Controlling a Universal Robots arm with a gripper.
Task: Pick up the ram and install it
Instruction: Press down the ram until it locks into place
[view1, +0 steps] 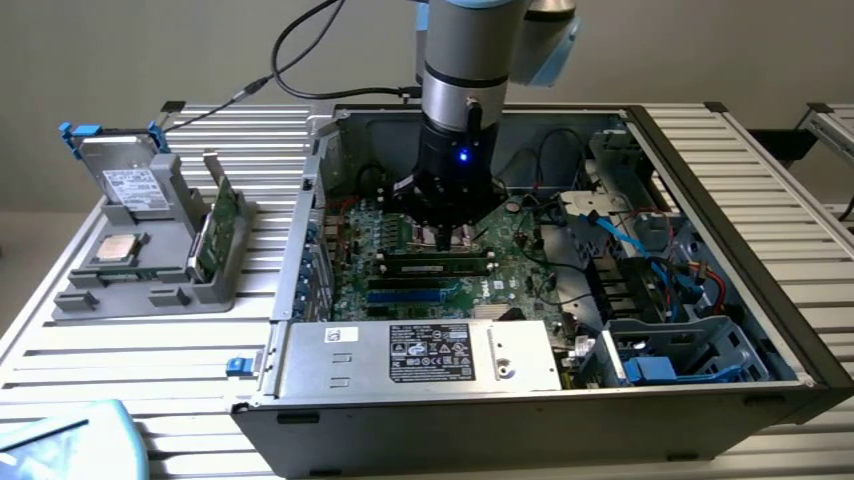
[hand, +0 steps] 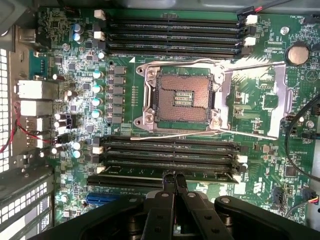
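The ram (view1: 434, 267) lies lengthwise in a slot on the motherboard (view1: 514, 240) inside the open computer case. In the wrist view the ram (hand: 135, 176) appears as a thin green strip in the slot row closest to the gripper. My gripper (view1: 447, 240) points straight down over the ram's middle. Its two black fingers are shut together with no gap, and the gripper (hand: 174, 178) has its tips a little above the ram's top edge. They do not touch it. Nothing is held between them.
Bare black memory slots (hand: 172, 32) flank the open CPU socket (hand: 182, 97). A silver power supply (view1: 420, 355) fills the case's near side, and blue cables (view1: 641, 240) lie at the exterior view's right. Outside, a grey holder (view1: 140, 275) carries a green card (view1: 220, 225) and a drive (view1: 127, 185).
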